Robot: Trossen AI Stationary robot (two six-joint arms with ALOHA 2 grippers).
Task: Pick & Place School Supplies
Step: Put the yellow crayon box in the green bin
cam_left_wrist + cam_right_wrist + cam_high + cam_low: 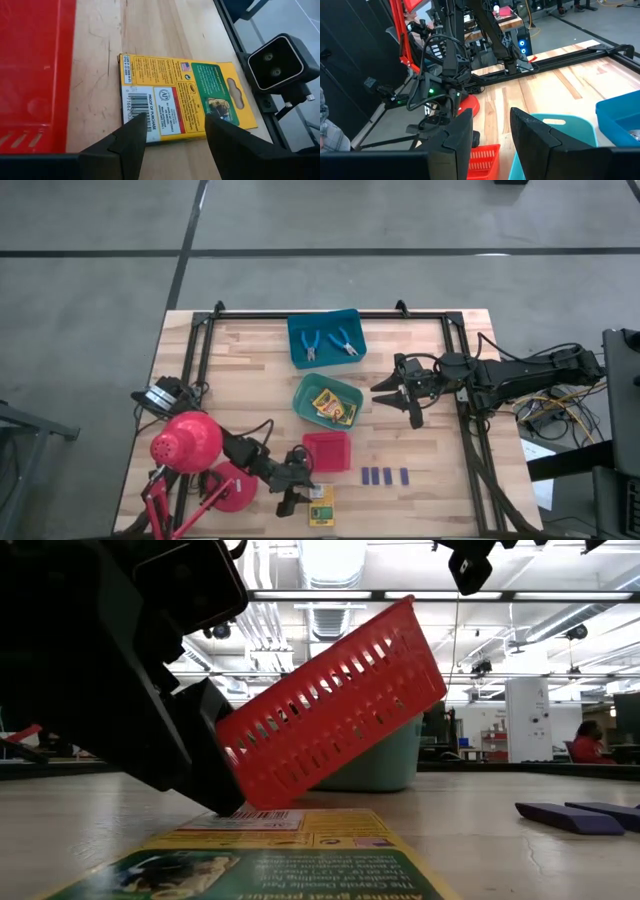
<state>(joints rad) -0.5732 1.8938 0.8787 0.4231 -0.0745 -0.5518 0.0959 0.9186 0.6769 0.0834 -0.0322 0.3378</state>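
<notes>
Grey floor around the table; ceiling lights overhead

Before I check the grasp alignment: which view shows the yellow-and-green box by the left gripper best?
The left wrist view: the yellow-and-green box lies flat, whole, just beyond the open left gripper. The high view shows it small; the low view shows its top at a slant, cut off; the right wrist view misses it.

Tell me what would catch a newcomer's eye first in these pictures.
The big red desk lamp at the table's front-left corner stands out first. Beside it, the left pincer hangs open over a yellow-and-green box lying flat next to the red tray. The right pincer hovers by the green tray.
</notes>
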